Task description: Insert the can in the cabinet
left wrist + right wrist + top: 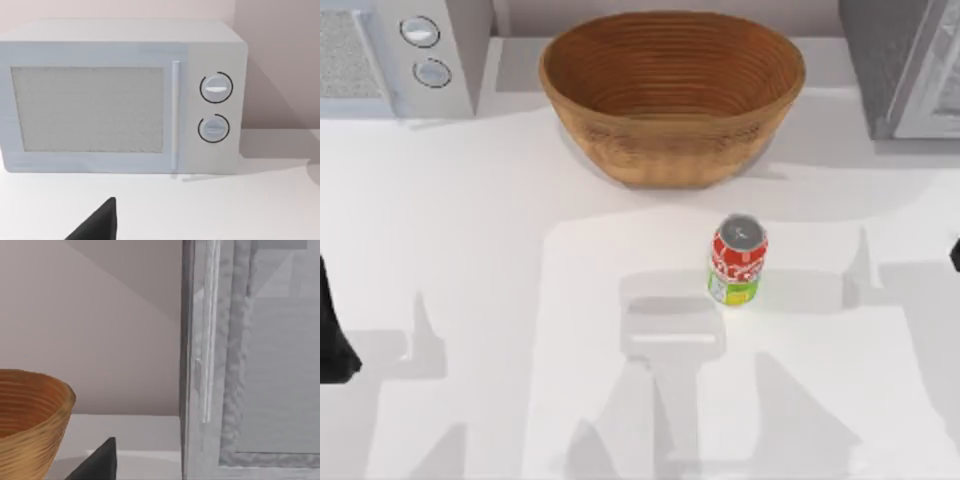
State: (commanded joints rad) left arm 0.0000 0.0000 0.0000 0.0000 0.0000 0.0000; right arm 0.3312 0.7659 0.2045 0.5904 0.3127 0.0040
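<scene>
The red can with a yellow-green lower band and silver top stands upright on the white table, right of centre and in front of the basket. The cabinet sits at the back right corner, its dark speckled side towards the basket. Its light grey framed door looks closed in the right wrist view. My left gripper is parked at the table's left edge, far from the can. At the right edge, level with the can, is my right gripper. A dark fingertip shows in the right wrist view.
A large brown woven basket stands at the back centre, between the cabinet and a light grey microwave with two round knobs at the back left. Open white tabletop lies around the can.
</scene>
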